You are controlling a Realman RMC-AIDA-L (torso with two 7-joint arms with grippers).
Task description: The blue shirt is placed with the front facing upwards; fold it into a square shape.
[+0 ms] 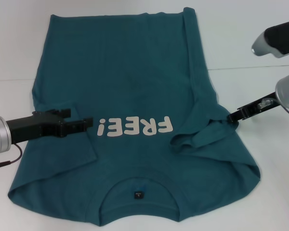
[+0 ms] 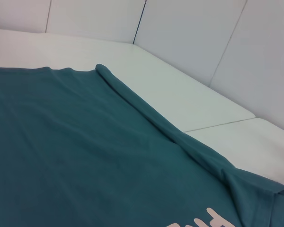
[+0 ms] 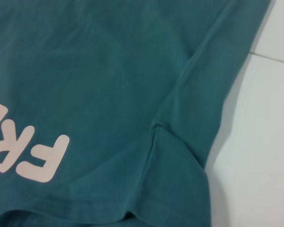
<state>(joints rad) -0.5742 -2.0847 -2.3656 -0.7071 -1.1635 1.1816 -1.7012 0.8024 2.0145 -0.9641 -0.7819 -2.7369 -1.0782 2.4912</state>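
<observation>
Blue shirt (image 1: 135,96) lay front-up across the white table (image 1: 260,48), its collar at six o'clock nearest the robot and its hem at twelve o'clock. The off-white "FREE!" print (image 1: 135,127) sat just above the neck opening, and a small dark label (image 1: 138,195) showed inside the collar.

By my reading the fold was in its early stage. The right side, at three o'clock, was already turned inward in a long strip running from the hem down to the sleeve, where the cloth bunched in a loose heap. The left sleeve, at nine o'clock, lay folded over onto the body. The lengthwise folding into a square was, as far as I could judge, not yet done.

The left gripper (image 1: 88,121) hung well above the folded left sleeve, its tips wide apart just beside the print; no cloth was pinched. The right gripper (image 1: 232,115) sat at the bunched right sleeve's edge, partly open.
</observation>
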